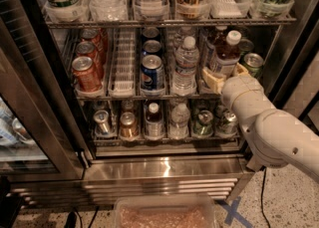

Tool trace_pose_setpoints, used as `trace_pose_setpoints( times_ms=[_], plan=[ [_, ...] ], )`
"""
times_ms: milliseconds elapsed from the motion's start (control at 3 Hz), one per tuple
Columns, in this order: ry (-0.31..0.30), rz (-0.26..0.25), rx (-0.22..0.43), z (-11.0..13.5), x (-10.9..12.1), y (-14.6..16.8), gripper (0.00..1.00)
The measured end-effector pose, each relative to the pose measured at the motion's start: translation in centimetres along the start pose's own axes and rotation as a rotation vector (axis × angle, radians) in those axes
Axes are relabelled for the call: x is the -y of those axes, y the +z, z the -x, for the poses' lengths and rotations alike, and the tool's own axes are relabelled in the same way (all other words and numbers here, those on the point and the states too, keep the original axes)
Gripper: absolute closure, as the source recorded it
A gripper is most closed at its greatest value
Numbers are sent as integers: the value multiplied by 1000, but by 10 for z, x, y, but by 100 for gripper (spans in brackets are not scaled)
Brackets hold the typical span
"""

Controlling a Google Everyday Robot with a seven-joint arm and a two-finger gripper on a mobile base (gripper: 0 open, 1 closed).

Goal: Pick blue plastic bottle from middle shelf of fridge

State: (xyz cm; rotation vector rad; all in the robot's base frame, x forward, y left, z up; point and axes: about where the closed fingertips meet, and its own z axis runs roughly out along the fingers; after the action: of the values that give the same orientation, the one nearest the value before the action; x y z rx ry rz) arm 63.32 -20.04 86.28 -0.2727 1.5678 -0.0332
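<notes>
The fridge [164,170] stands open in front of me. On its middle shelf [124,92], the blue plastic bottle [227,53], dark drink with a white cap and pale label, stands in the lane second from the right. My gripper [225,71] reaches in from the right at the shelf's front edge. Its pale fingers [212,79] sit on either side of the bottle's lower body and hold it upright. The bottle's base is hidden behind the gripper.
On the same shelf are a clear water bottle [185,65] just left of the held bottle, blue Pepsi cans [151,72], red cans [85,72] and a green can [253,62] at the right. The glass door [30,122] hangs open at left. A plastic bin [164,214] sits on the floor below.
</notes>
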Motion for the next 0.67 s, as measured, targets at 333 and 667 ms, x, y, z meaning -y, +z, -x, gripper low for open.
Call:
trace_pose_setpoints(
  times_ms=[333, 667],
  plan=[
    [-1, -6, 3, 0, 3, -3, 100],
    [0, -7, 12, 3, 6, -5, 100]
  ],
)
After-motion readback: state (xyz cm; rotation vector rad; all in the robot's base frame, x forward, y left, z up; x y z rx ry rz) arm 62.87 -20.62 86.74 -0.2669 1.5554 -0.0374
